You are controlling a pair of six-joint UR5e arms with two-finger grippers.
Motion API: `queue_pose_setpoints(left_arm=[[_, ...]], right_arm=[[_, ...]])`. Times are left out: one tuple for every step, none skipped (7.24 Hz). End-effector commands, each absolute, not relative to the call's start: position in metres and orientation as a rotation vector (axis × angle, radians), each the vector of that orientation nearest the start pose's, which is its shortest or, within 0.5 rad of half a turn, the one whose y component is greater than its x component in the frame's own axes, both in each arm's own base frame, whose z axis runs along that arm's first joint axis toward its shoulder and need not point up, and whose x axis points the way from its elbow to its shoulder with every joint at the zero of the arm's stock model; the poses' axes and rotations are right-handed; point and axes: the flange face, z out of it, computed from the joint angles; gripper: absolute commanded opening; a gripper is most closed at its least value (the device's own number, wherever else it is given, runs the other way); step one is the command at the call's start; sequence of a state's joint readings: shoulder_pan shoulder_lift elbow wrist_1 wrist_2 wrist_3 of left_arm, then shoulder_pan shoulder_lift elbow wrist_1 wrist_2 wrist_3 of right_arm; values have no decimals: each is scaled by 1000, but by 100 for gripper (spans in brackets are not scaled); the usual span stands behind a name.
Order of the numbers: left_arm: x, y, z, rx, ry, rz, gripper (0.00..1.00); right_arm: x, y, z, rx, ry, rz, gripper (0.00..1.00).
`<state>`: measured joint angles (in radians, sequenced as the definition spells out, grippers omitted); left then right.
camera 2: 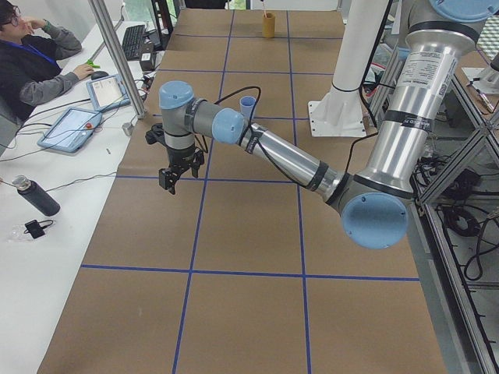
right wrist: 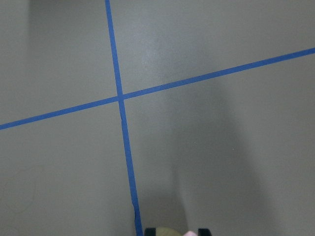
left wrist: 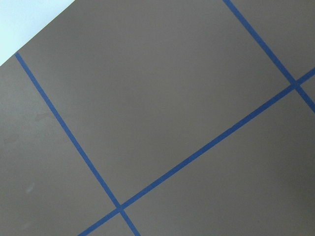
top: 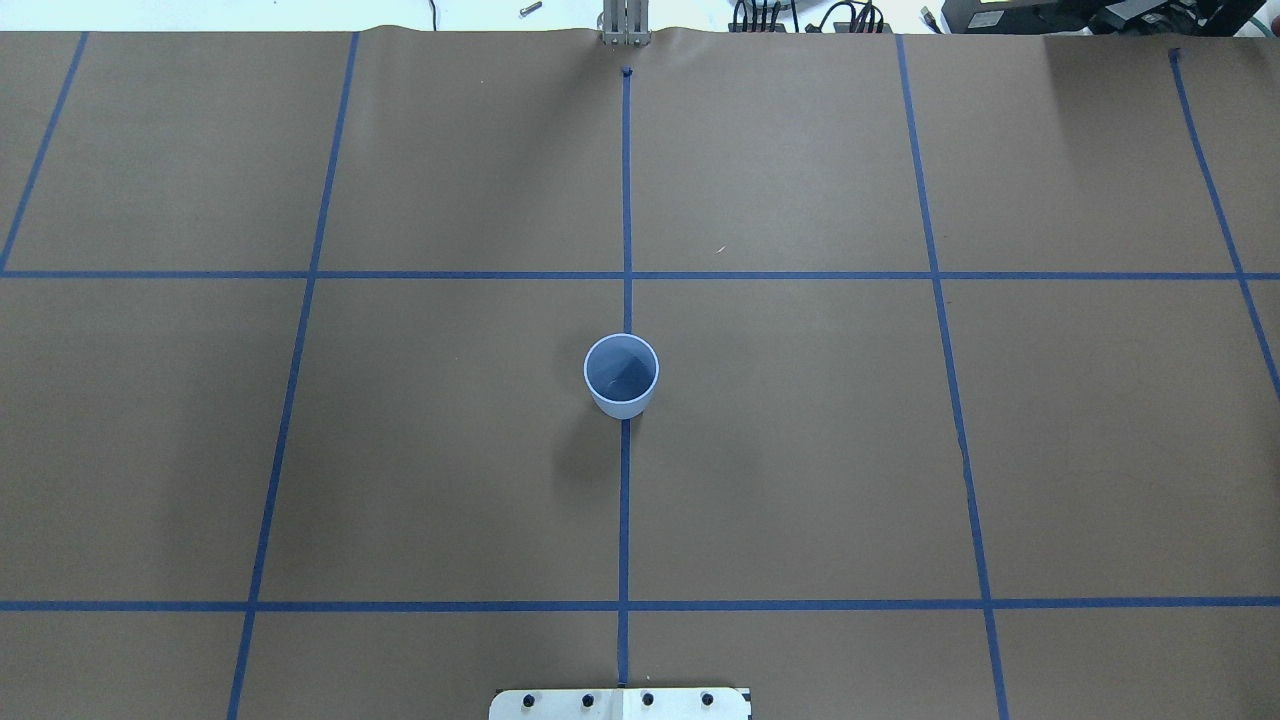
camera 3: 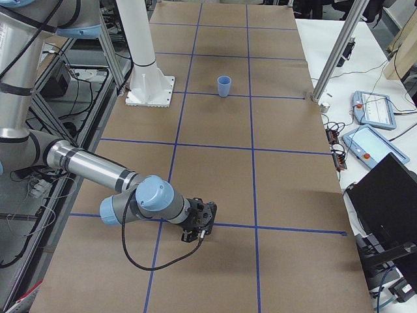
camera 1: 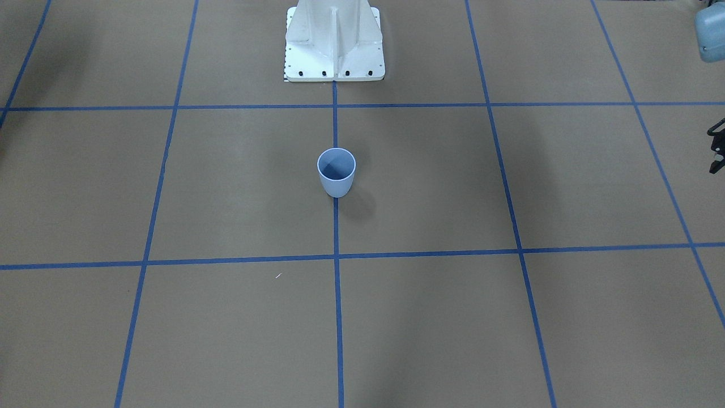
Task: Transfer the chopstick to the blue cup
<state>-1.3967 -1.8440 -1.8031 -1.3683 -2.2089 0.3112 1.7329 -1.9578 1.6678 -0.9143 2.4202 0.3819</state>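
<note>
We see the blue cup (top: pixel 621 375) upright at the middle of the table (top: pixel 800 450), its mouth open from above, bare surface on every side, the white robot base (camera 1: pixel 334 42) well apart behind it.

Front view: L gripper (camera 1: pixel 717 148) cut off at 3 o'clock edge, jaws unreadable. Left view: blue cup (camera 2: pixel 248 103) partly behind L arm (camera 2: pixel 281 152); chopstick (camera 2: pixel 264 9) at 12 o'clock too small to read.

Brown table (top: pixel 800 450), blue tape grid (top: pixel 625 500), white desk (camera 2: pixel 31 273)
</note>
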Motion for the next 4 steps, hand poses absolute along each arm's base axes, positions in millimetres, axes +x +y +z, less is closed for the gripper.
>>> queue_pose_setpoints(left_arm=[[26,-580,428,341,620,562,98],[26,-579,429,339,620,561,98],[26,-579,429,341,620,562,98],[26,-579,428,342,620,562,98]], right_arm=[[111,-318,694,253,-879,348,35],[111,-318,694,252,-880,349,45],[111,-319,694,251,-878,348,45],[111,-319,694,250,-880,349,48]])
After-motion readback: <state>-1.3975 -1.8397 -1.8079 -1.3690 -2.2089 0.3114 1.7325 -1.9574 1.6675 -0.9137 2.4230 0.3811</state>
